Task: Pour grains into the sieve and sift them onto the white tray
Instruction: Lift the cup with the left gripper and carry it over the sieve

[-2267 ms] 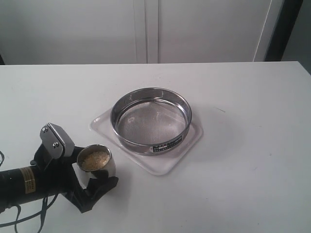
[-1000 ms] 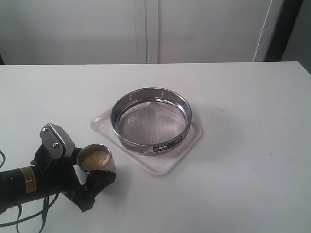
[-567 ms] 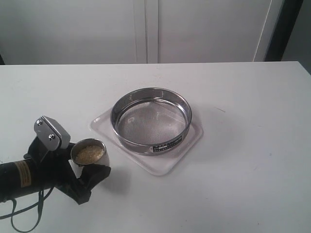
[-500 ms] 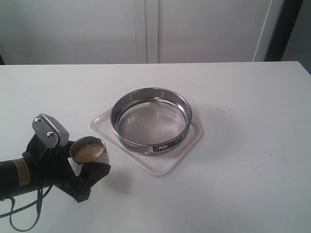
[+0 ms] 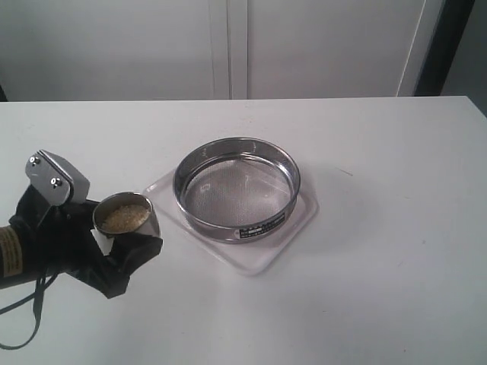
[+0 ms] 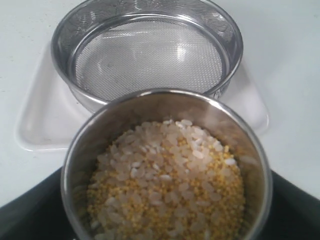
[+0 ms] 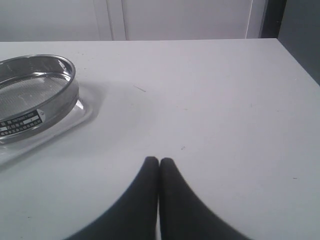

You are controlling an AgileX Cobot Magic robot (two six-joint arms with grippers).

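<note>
the left hand point(image 5: 106, 243) is wrapped around a small steel cup point(image 5: 148, 226). its fingers are spread wide to fit the round sides, and they hold it tight. the cup looks to be up off the tabletop point(image 5: 380, 228), near the left edge and toward the front. it sits almost level. the grains point(image 6: 165, 180) are all inside it, tiny yellow ones with bigger pale ones on top.

just past the cup is the sieve point(image 5: 236, 190), close by but not touching it. the sieve has nothing in it. it stands flat on the white tray point(image 5: 259, 255), in the middle of the tabletop. the tray is only a bit wider than the sieve.

the right hand point(image 7: 159, 162) is pinched shut and holds nothing. it hangs low over the right side of the tabletop, well apart from the sieve.

no pouring has begun. here is what could go wrong:
- the cup is smooth and round, so it could slip or spin in the fingers.
- if it tips before it is over the mesh, grains will land on the tabletop.
- a fast pour could bounce grains over the low ring.
- a bump could push the sieve off the tray.
</note>
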